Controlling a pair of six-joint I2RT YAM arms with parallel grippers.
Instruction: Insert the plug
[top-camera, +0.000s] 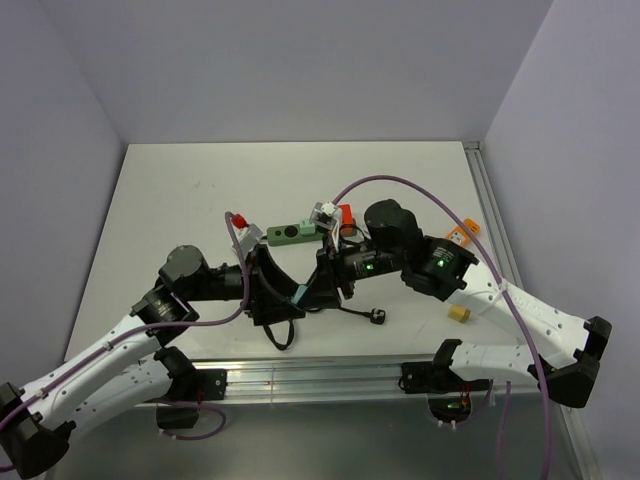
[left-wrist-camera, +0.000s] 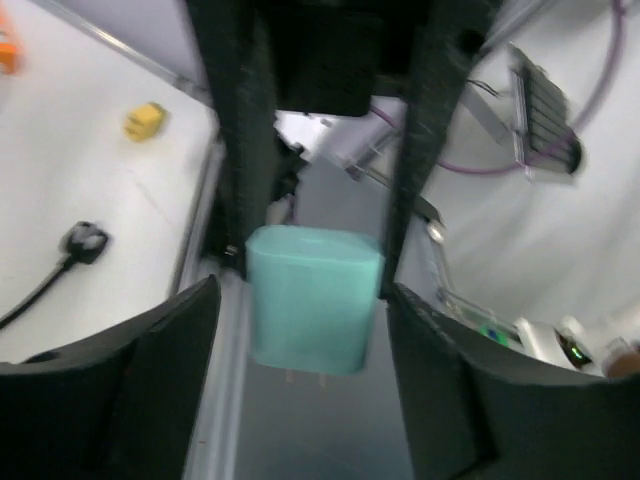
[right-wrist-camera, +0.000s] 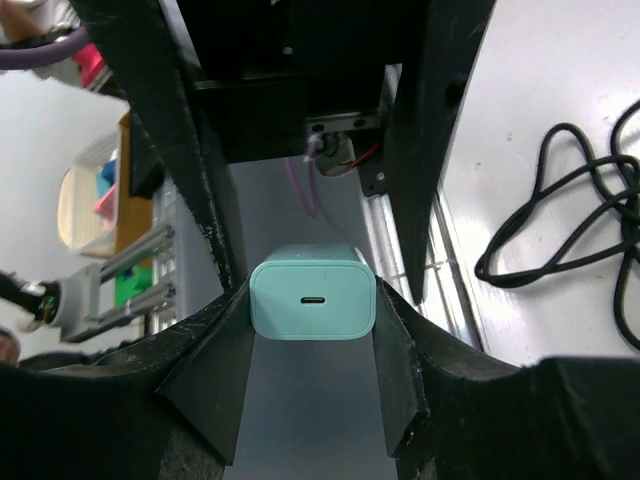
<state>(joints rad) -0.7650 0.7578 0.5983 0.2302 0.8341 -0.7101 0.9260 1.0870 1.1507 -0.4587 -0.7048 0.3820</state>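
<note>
The plug (right-wrist-camera: 312, 290) is a teal charger block held in the air between the two arms, above the table's near edge. My right gripper (right-wrist-camera: 312, 310) is shut on it, both fingers pressing its sides, and its USB-C port faces the right wrist camera. In the left wrist view the plug (left-wrist-camera: 312, 290) shows its two prongs. My left gripper (left-wrist-camera: 303, 310) stands open around it, with gaps on both sides. From above, only a sliver of the plug (top-camera: 297, 297) shows between the left gripper (top-camera: 283, 295) and the right gripper (top-camera: 322, 288). A green socket strip (top-camera: 290, 232) lies behind them.
A black cable (top-camera: 378, 316) with a small connector lies on the table near the front, its loops (right-wrist-camera: 570, 230) beside the grippers. A yellow block (top-camera: 459, 314) sits to the right, and an orange piece (top-camera: 460, 235) and a red piece (top-camera: 238, 220) lie farther back. An aluminium rail (top-camera: 330, 378) runs along the near edge.
</note>
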